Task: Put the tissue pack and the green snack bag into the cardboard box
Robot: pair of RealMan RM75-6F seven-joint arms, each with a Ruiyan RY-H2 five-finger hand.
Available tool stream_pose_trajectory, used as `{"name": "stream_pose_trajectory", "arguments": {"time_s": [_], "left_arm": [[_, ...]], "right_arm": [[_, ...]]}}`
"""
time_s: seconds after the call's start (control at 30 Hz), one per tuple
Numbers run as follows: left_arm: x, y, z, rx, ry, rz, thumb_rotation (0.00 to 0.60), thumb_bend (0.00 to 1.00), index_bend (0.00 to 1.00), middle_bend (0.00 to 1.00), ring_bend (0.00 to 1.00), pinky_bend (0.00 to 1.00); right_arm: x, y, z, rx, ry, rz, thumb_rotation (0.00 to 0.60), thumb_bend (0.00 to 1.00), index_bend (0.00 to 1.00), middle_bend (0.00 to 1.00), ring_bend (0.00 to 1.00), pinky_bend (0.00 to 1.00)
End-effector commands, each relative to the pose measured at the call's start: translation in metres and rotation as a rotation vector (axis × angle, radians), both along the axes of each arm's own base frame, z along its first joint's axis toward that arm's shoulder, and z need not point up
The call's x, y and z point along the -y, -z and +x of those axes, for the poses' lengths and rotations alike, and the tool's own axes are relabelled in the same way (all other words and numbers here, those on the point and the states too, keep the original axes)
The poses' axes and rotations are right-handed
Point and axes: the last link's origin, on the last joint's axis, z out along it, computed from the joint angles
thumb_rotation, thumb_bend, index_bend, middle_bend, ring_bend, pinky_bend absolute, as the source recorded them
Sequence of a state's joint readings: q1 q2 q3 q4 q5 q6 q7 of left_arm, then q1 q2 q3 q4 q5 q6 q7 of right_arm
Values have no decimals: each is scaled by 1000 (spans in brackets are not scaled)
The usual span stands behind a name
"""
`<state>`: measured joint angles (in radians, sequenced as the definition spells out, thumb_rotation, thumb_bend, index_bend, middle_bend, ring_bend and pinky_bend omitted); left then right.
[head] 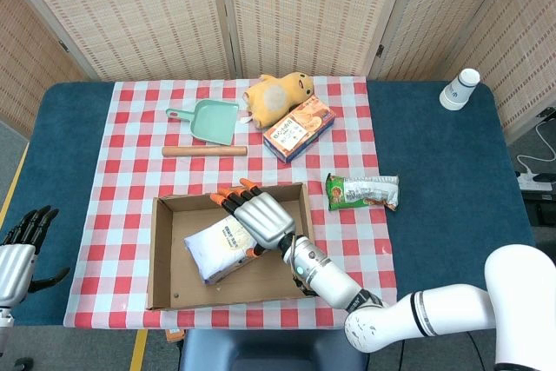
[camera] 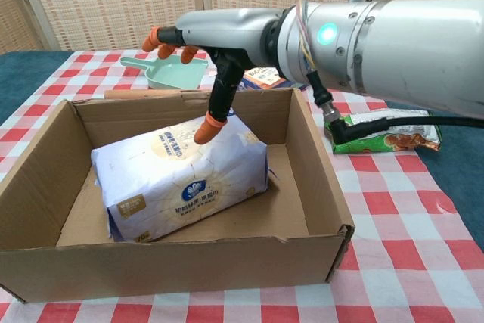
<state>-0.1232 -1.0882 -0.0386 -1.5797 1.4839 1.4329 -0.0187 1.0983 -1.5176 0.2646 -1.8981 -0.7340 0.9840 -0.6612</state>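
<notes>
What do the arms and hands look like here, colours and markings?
The right hand has a silver-grey metal back, dark fingers and orange fingertips. Its forearm is a glossy silver-white cylinder with a lit teal indicator and a thin black cable at the wrist. The left hand shows a silver back with black fingers.

Woven screen panels behind a blue table.

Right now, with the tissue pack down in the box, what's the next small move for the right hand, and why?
Probably lift the right hand clear of the cardboard box and swing it toward the green snack bag. The tissue pack lies inside the box, the fingers are spread with nothing gripped, and the snack bag is on the cloth, to the right of the box.
</notes>
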Motion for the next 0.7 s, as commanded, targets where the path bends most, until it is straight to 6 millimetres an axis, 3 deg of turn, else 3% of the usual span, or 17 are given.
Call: {"name": "stream_pose_trajectory", "arguments": {"time_s": [0.03,0.3,0.47,0.7], "left_arm": [[0,0,0,-1,0,0,600,165,43,7,0,183],[0,2,0,-11,-2,-7,600,166,43,8,0,183],[-1,6,1,-20,-2,-15,600,166,43,8,0,182],[-1,8,1,-31,-6,-17,600,166,43,8,0,182]], "right_arm": [[1,-7,-4,2,1,-22,600,0,0,27,0,0],[9,-64,-39,-51,48,-172,600,0,0,27,0,0],[14,-106,-69,-118,95,-274,600,0,34,27,0,26],[14,-144,-118,-223,179,-313,600,0,60,27,0,69]]}}
